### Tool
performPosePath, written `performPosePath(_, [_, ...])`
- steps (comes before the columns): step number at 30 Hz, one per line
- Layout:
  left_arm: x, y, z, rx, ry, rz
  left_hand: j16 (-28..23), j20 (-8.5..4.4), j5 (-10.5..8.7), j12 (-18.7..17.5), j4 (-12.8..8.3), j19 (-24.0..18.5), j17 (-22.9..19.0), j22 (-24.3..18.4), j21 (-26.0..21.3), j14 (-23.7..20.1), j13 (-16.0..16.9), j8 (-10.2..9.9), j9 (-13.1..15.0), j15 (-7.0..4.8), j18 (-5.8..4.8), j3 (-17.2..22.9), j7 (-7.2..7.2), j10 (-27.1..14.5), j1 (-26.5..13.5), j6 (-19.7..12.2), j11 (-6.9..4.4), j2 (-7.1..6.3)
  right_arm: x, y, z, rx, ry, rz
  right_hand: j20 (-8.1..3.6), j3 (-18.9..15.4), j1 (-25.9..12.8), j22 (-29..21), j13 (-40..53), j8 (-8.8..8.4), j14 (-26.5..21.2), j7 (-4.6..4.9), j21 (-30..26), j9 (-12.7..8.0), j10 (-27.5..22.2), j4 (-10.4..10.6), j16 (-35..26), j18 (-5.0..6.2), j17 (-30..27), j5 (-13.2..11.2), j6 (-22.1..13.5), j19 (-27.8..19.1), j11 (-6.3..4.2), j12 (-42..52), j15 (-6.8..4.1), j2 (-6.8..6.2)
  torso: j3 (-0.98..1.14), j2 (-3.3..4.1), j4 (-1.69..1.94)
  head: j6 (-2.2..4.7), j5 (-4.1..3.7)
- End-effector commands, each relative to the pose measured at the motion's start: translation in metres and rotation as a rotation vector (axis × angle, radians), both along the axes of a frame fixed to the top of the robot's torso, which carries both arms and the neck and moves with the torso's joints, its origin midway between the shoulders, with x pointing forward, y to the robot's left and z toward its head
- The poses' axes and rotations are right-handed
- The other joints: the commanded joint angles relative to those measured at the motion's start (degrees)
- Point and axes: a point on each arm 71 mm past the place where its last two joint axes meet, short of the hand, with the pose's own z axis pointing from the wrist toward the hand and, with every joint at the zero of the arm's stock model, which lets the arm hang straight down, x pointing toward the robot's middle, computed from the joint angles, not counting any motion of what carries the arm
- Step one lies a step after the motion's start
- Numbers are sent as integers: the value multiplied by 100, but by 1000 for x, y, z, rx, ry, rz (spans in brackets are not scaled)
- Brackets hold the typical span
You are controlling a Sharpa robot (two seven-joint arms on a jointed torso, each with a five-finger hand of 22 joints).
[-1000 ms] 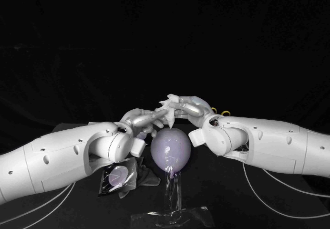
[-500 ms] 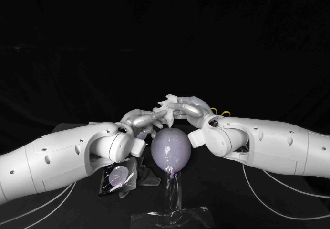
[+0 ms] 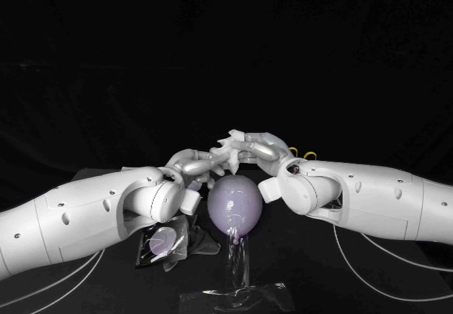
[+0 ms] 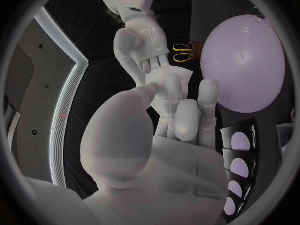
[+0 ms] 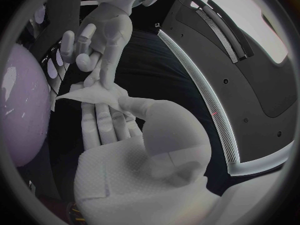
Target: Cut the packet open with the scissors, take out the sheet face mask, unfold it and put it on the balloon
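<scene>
Left hand [image 3: 194, 162]: pinches one side of the sheet face mask [image 3: 230, 144] between thumb and fingers; in the left wrist view its thumb tip presses on the white fold, with the other fingers standing behind it.
Right hand [image 3: 260, 147]: holds the other side of the same mask, thumb on top and fingers flat beneath it, as the right wrist view shows.
Sheet face mask: a folded white wad with pointed corners, held between the two hands where their fingertips meet, lifted off the table [image 3: 311, 275].
Balloon [image 3: 234, 206]: pale lilac and upright, just beneath both hands; whether the mask touches its top cannot be told.
Stand [image 3: 236, 297]: clear, under the balloon, well below the hands.
Packet [image 3: 160, 245]: lies on the table under the left forearm, apart from both hands.
Scissors [image 3: 304, 154]: yellow handles show just behind the right wrist, on the side away from the left hand.
</scene>
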Motion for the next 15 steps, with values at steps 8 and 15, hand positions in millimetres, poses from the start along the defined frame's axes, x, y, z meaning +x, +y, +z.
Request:
performPosePath(8, [0, 0, 5, -22, -44, 6, -26, -5, 32, -66, -388, 25, -72, 6, 22, -50, -52, 80, 57, 39, 44, 646, 45, -10, 164, -95, 36, 249, -1, 4, 1, 8, -12, 37, -4, 28, 16, 3, -3, 22, 42, 226, -10, 6, 38, -7, 27, 65, 12, 25, 15, 29, -9, 38, -2, 24, 0, 4, -1, -6, -6])
performPosePath(15, [0, 2, 5, -23, -43, 10, -29, -1, 26, -80, -329, 21, -83, 11, 24, -59, -62, 87, 64, 52, 41, 683, 61, -11, 105, -125, 52, 315, 0, 1, 1, 7, -15, 28, -4, 28, 16, 3, -3, 22, 42, 226, -10, 6, 38, -7, 27, 65, 12, 25, 15, 29, -9, 38, -2, 24, -1, 1, 3, -16, -7])
